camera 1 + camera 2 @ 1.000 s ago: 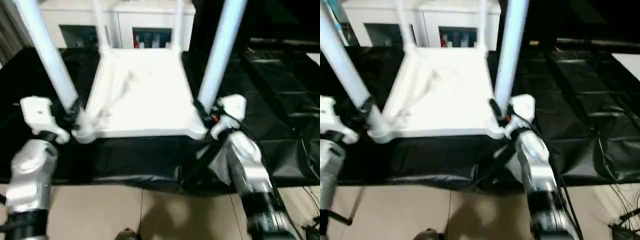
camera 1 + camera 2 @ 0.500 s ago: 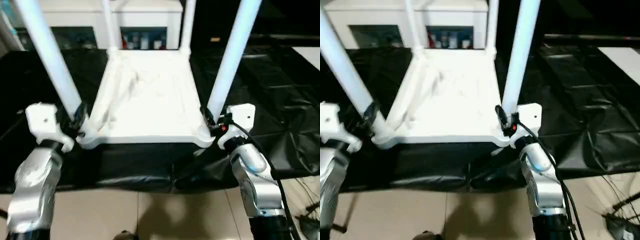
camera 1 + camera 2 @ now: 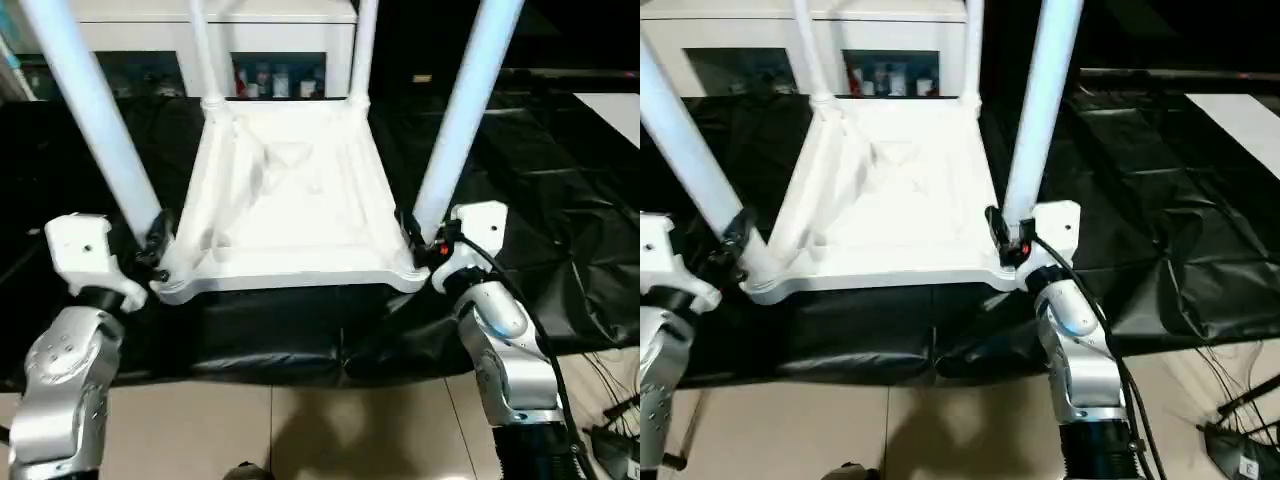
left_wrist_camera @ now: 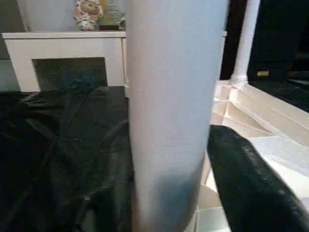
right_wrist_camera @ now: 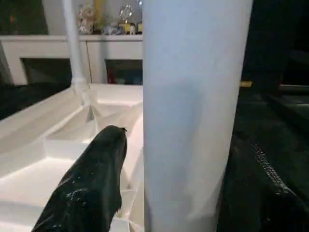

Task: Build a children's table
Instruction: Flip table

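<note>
Left eye view: children's table [image 3: 290, 200] is being kept inverted on the black-draped desk [image 3: 560, 200].
Near legs are being straddled by left gripper [image 3: 155, 245] and right gripper [image 3: 420, 240]; jaws' grip cannot be told.

Dim room, white children's table [image 3: 290, 200] brightly lit from above, mild glare at 12 o'clock, black cloth [image 3: 560, 190] sheen at 3 o'clock, wrist close-ups soft-focused.

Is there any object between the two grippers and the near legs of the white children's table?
Nothing visible stands between them. The left gripper straddles the base of the near left leg, and the right gripper sits at the base of the near right leg. In each wrist view the leg rises right beside a black finger.
</note>
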Available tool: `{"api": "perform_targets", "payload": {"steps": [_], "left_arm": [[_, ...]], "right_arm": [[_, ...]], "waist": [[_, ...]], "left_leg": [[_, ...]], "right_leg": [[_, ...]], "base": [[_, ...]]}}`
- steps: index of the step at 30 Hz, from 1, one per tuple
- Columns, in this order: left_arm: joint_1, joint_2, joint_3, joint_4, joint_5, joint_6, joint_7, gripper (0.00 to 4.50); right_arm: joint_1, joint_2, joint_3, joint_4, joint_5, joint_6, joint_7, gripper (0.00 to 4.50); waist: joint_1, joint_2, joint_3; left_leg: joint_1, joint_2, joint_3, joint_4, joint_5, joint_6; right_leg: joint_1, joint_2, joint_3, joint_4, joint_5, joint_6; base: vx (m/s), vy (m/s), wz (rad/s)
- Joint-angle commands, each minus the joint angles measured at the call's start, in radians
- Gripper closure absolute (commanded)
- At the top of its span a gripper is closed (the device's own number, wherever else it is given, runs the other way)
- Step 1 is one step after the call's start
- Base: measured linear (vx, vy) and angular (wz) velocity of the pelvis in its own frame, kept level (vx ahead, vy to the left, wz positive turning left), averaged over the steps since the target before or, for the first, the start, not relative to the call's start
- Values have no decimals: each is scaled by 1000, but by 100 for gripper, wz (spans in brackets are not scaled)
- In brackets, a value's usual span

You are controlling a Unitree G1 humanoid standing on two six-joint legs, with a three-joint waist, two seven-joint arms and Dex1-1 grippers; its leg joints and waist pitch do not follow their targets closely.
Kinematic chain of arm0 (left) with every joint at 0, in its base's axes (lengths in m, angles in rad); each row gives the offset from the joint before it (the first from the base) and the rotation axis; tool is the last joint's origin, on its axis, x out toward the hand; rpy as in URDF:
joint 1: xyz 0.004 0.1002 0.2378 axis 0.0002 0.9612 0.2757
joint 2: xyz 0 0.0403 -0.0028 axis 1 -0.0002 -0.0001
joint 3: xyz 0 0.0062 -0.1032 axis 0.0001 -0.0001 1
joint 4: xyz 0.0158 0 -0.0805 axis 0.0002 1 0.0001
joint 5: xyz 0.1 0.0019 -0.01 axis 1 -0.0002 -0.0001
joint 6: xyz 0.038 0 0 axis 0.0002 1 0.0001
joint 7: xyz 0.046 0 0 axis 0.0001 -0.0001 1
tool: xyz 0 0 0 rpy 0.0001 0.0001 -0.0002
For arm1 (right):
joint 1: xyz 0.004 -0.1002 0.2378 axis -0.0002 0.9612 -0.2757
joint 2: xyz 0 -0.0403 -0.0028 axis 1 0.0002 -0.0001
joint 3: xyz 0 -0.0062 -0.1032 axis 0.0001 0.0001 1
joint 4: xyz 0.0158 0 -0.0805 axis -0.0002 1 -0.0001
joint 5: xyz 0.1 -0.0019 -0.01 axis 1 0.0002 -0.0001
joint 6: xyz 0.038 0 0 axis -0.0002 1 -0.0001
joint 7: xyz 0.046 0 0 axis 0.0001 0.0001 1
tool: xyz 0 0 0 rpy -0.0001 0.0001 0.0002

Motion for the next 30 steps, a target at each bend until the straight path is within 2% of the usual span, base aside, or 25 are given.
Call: {"api": "perform_targets", "payload": {"steps": [1, 2, 3, 4, 5, 6, 7, 9, 10, 11, 13, 14, 18, 22, 23, 24, 25, 26, 28, 30], "left_arm": [[-4, -1, -49, 13, 4, 25, -33, 156], [-9, -3, -52, 19, 7, 25, -31, 147], [-12, -4, -54, 26, 10, 24, -31, 144], [-20, -6, -61, 38, 15, 25, -29, 133], [-26, -7, -63, 43, 14, 27, -30, 122], [-32, -7, -68, 49, 15, 29, -31, 122], [-37, -8, -73, 54, 17, 29, -32, 102], [-50, -12, -77, 62, 16, 31, -31, 92], [-66, -18, -74, 78, 15, 37, -24, 85], [-71, -18, -76, 85, 22, 38, -19, 76], [-75, -18, -77, 90, 28, 40, -13, 66], [-84, -21, -72, 104, 32, 46, 2, 59], [-84, -21, -72, 104, 32, 46, 2, 59], [-84, -21, -72, 104, 32, 46, 2, 49], [-90, -20, -67, 123, 34, 41, 3, 49], [-83, -11, -35, 172, 38, 26, 19, 49], [-72, -11, -21, 188, 38, 21, 27, 49], [-61, -15, -9, 196, 38, 19, 38, 49], [-45, -28, 9, 201, 26, 19, 51, 49], [-17, -39, 18, 190, 26, 14, 63, 49]], "right_arm": [[-5, 4, 2, -31, 0, -20, -14, 160], [-1, 2, 0, -29, -1, -24, -15, 160], [5, 1, -1, -30, 3, -28, -10, 160], [14, -2, -7, -31, 4, -38, -13, 131], [17, 0, -16, -37, 16, -30, -14, 131], [22, -2, -22, -47, 28, -28, -10, 131], [25, -3, -27, -51, 39, -27, -6, 118], [29, -15, -29, -68, 40, -25, 1, 98], [30, -29, -26, -81, 42, -30, 16, 95], [34, -33, -28, -96, 56, -25, 28, 95], [39, -36, -29, -112, 66, -21, 37, 95], [46, -45, -24, -134, 65, -27, 46, 95], [46, -45, -24, -134, 65, -27, 46, 95], [46, -45, -24, -134, 65, -27, 46, 95], [48, -46, -26, -139, 69, -25, 45, 95], [64, -36, -47, -144, 93, -11, 33, 95], [79, -39, -49, -151, 102, -6, 36, 95], [95, -49, -46, -163, 106, 0, 44, 95], [121, -65, -37, -186, 114, 7, 68, 95], [157, -93, -17, -207, 118, 10, 117, 95]], "waist": [[-2, 22, -64], [-3, 23, -61], [-3, 31, -59], [-4, 27, -58], [-4, 23, -57], [-6, 19, -50], [-4, 21, -51], [-5, 27, -46], [-8, 31, -38], [-10, 35, -38], [-13, 27, -35], [-17, 31, -32], [-24, 34, -29], [-32, 34, -29], [-34, 37, -30], [-33, -3, -40], [-33, 10, -38], [-35, 11, -39], [-35, 5, -43], [-35, 0, -39]], "left_leg": [[47, 19, -14, -70, -137, -62], [47, 18, -14, -71, -149, -69], [48, 18, -15, -71, -158, -74], [47, 18, -14, -71, -172, -76], [46, 17, -14, -72, -175, -74], [45, 17, -14, -74, -181, -71], [47, 18, -14, -75, -196, -65], [49, 21, -16, -79, -222, -64], [46, 20, -18, -84, -237, -69], [49, 20, -18, -84, -262, -73], [46, 20, -18, -87, -278, -69], [45, 19, -18, -86, -278, -60], [41, 18, -17, -87, -258, -45], [39, 18, -17, -87, -244, -38], [38, 17, -17, -85, -232, -35], [36, 15, -11, -77, -175, -13], [37, 15, -8, -77, -145, 1], [35, 15, -10, -76, -133, 2], [37, 16, -13, -71, -85, 6], [37, 16, -12, -73, -105, 7]], "right_leg": [[19, -52, 30, -62, 225, -86], [17, -50, 29, -65, 223, -82], [15, -51, 29, -64, 221, -81], [16, -51, 30, -66, 218, -80], [17, -51, 31, -66, 216, -79], [15, -51, 31, -68, 207, -78], [15, -53, 32, -70, 180, -77], [11, -54, 33, -74, 133, -74], [8, -53, 33, -75, 112, -74], [7, -53, 34, -78, 86, -74], [11, -54, 35, -81, 56, -73], [8, -55, 37, -84, 31, -76], [6, -56, 37, -88, 4, -94], [7, -54, 37, -86, 17, -106], [8, -53, 37, -85, 36, -108], [20, -56, 39, -76, 67, -110], [12, -54, 40, -81, 93, -104], [15, -52, 40, -78, 117, -99], [19, -45, 35, -67, 248, -92], [17, -45, 35, -68, 266, -98]], "base": [[0, 0, 0], [0, 0, 0], [0, 0, 0], [0, 0, 0], [0, 0, 0], [0, 0, 0], [0, 0, 0], [0, 0, 0], [0, 0, 0], [0, 0, 0], [0, 0, 0], [0, 0, 0], [0, 0, 0], [0, 0, 0], [0, 0, 0], [0, 0, 0], [0, 0, 0], [0, 0, 0], [0, 0, 0], [0, 0, 0]]}}
